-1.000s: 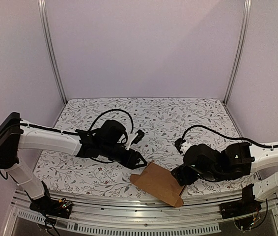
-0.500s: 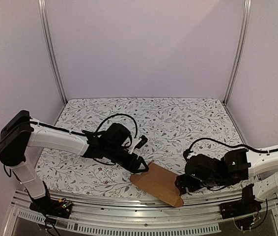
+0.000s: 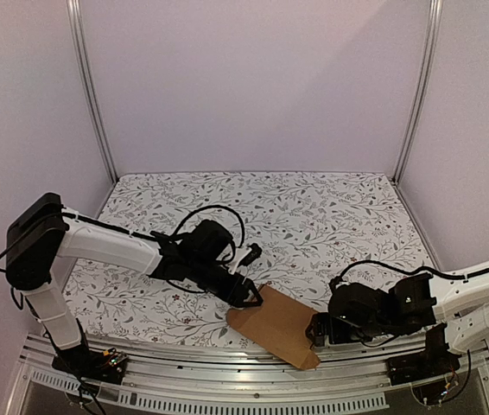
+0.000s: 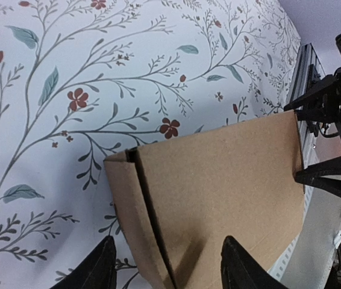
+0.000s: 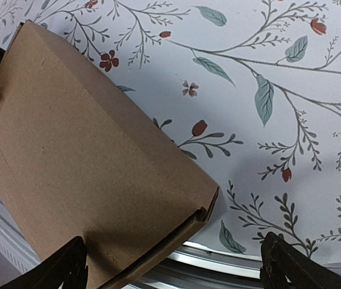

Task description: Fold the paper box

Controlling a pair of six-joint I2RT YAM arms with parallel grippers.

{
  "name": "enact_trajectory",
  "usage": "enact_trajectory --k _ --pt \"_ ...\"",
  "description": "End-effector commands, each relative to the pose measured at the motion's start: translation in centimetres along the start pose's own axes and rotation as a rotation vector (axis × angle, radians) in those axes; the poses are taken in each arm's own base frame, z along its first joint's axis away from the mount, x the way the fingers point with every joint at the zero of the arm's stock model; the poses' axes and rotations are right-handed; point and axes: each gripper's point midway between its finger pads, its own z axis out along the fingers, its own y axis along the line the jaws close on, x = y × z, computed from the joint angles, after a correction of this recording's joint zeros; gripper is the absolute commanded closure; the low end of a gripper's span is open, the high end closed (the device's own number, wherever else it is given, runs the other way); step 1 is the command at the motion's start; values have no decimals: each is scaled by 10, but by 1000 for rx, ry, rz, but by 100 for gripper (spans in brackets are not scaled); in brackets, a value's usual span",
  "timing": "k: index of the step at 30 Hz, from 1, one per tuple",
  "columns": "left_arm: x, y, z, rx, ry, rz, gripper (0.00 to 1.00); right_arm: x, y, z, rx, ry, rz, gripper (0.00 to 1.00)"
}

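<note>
Paper box (image 3: 275, 326) lies closed at the near edge of the table (image 3: 314, 216), between the two arms, its near corner reaching over the edge rail. Left pincer (image 3: 249, 296) is partly open at the box's far-left end. Right pincer (image 3: 316, 328) is wide, straddling the right corner; contact with the cardboard unclear, fingertips cropped.

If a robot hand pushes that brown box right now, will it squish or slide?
It would probably squish: the paper box is thin cardboard folded into a shallow, closed shape. It likely feels light and may slide easily on the flowered cloth. It sits right by the metal rail at the near edge, so a push could tip it off.
</note>
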Motion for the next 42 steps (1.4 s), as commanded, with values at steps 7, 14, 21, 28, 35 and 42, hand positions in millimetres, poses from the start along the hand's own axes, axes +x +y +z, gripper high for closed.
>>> enact_trajectory --k 7,14,21,28,35,42 --pt "10 6 5 -18 10 -41 54 -8 8 10 -79 -26 157 1" --pt "16 22 -5 -74 -9 -107 68 -30 14 15 -126 -90 206 6" --pt "17 41 -26 -136 -82 -195 82 -52 43 24 -198 -105 199 15" --pt "30 56 -38 -189 -115 -268 86 -73 69 39 -227 -110 165 19" --pt "32 67 -55 -229 -197 -320 87 -101 91 50 -261 -119 127 25" --pt "34 79 -80 -289 -312 -404 87 -134 118 69 -307 -125 88 30"
